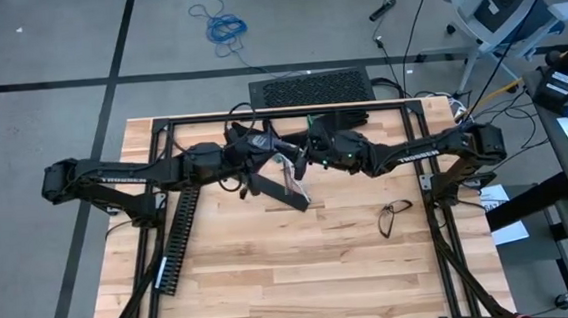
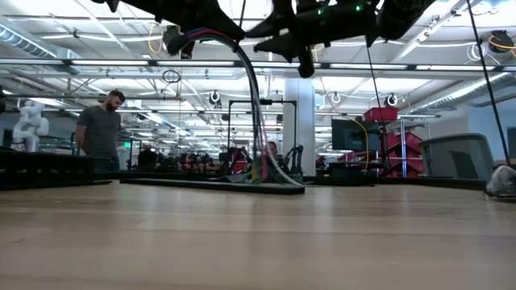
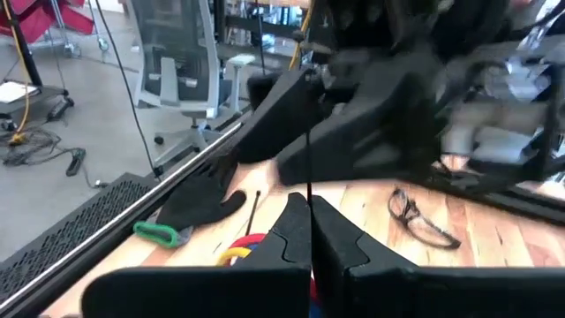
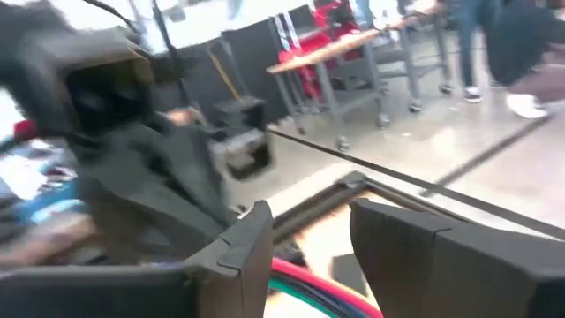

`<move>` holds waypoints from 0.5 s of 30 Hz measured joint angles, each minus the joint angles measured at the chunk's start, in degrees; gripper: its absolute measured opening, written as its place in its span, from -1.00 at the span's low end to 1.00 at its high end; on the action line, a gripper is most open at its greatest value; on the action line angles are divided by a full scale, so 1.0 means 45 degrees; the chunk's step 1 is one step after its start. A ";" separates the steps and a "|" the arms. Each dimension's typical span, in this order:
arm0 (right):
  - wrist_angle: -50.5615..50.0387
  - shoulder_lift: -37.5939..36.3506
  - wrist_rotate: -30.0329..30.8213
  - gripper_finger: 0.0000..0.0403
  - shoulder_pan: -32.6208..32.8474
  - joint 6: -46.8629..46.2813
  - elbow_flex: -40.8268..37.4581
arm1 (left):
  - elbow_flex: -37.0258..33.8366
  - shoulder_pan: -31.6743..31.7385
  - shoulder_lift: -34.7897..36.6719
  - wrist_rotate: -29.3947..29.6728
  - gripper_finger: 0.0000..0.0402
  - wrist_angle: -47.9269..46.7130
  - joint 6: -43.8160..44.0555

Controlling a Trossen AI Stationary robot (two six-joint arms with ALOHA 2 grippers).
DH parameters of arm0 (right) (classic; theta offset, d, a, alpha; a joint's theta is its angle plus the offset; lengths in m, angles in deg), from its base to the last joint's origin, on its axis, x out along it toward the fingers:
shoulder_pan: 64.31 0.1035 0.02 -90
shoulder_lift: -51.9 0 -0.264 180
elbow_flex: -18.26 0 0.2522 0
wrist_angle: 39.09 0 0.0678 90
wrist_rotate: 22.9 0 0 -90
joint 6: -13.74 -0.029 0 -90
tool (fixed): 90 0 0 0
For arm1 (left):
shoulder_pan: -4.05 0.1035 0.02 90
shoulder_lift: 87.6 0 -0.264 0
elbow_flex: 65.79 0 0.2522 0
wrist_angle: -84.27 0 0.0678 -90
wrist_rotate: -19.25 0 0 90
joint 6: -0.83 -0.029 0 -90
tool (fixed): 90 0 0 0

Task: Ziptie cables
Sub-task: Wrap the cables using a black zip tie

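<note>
High view: wooden table [image 1: 302, 268] in a workshop; left pincer [image 3: 309, 231] clamps cables [image 2: 256, 121], right pincer [image 4: 309, 243] apart.

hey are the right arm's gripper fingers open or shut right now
Open. In the right wrist view the right gripper shows a clear gap between its two dark fingers, with thin red and green cables lying below that gap.

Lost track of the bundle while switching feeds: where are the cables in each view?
High view: cables at centre, just below where the two arms meet.
Low view: hanging from the top down to the table, centre.
Left wrist view: bottom edge, left of centre.
Right wrist view: bottom centre, red and green strands.
Shared landmark: the eyeglasses, seen in the high and left wrist views only.
</note>
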 joint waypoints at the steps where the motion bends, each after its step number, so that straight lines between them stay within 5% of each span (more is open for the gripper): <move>1: 0.0100 -0.0009 -0.0102 -0.27 0.0046 -0.0104 0.0001 | -0.0015 0.0000 0.0016 -0.0003 -1.00 0.0000 -0.0027; 9: 0.2290 0.0005 -0.1250 -0.27 0.0394 -0.0692 0.0000 | -0.0015 0.0005 0.0020 -0.0008 -1.00 -0.0005 -0.0235; 15: 0.1557 0.0123 -0.1306 -0.27 0.0667 -0.0816 0.0015 | -0.0015 0.0005 0.0093 -0.0137 -1.00 0.0014 -0.0187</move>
